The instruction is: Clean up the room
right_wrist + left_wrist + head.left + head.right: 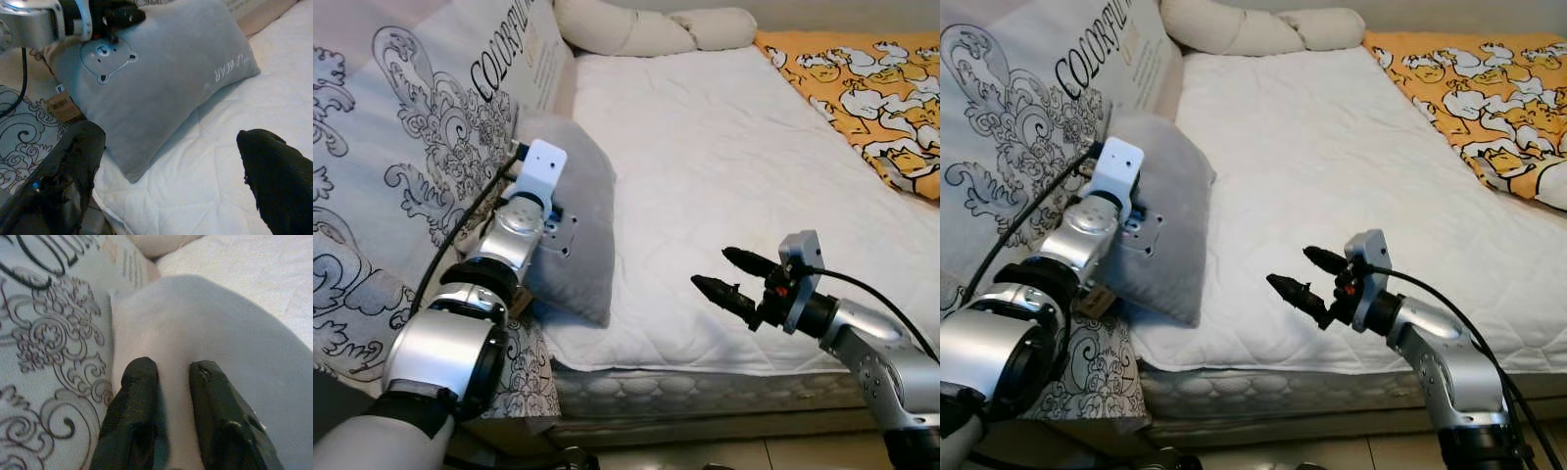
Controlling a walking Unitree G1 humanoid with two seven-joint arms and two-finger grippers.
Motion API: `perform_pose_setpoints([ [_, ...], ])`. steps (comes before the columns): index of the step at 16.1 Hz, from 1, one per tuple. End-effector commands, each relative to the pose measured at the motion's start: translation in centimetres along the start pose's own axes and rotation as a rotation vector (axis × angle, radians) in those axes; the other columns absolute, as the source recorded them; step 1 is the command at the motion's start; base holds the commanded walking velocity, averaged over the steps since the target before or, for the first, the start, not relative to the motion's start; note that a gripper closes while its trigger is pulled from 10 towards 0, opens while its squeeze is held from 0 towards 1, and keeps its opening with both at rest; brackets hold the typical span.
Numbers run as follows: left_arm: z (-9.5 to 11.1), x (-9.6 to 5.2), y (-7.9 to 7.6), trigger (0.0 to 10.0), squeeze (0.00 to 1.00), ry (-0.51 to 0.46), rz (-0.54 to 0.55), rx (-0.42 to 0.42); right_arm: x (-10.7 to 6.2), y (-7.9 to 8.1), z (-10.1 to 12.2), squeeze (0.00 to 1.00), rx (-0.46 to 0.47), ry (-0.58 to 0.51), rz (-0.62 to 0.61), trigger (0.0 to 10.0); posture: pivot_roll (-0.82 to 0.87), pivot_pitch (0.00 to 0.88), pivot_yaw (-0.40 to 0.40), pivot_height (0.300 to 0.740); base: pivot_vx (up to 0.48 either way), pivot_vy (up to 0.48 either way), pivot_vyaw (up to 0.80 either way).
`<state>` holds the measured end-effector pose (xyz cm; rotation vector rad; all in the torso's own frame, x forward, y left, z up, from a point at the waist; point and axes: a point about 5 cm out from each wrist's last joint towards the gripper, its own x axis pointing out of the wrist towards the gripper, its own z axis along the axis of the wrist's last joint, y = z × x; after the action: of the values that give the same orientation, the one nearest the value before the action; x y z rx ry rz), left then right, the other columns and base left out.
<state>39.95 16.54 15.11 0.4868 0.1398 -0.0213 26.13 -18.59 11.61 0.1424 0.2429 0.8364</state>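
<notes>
Grey pillow (578,211): sits at the near left edge of the bed, propped up against the big patterned cushion, so it's standing on its edge rather than lying flat. There's a little bear face and some lettering on its front, visible in the right wrist view.

Left tool (168,396): around the pillow near its upper edge, fingers held apart with the soft grey fabric between them. My guess is it grabs the edge because that's the only bit thin enough to get a grip on.

Right tool (732,274): fingers spread wide, hovering over the white mattress (734,176) to the right of the pillow, not touching anything. It's pointed at the pillow, so it looks ready to help out, maybe take the other side.

Patterned cushion (411,147): leans at the left of the bed and acts as a backrest for the grey one.

Far end: a couple of cream pillows (636,29) at the head of the bed, well apart from the action.

Orange blanket (871,93): bunched along the far right side of the bed.

Step in hand: probably moving the grey pillow to a tidier spot, likely against the patterned cushion.

Watch out: a one-edge hold on a floppy pillow could slip.
</notes>
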Motion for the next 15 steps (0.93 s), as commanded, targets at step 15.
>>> perform_pose_setpoints([
  [15, -1.0, -9.7, -3.1, 10.0, 1.00, -0.267, -0.253, -0.364, -0.6, 0.6, 0.1, 1.00, -0.042, -0.331, -0.750, 10.0, -0.05, 0.000, 0.022, 0.740, 0.000, -0.153, 0.00],
])
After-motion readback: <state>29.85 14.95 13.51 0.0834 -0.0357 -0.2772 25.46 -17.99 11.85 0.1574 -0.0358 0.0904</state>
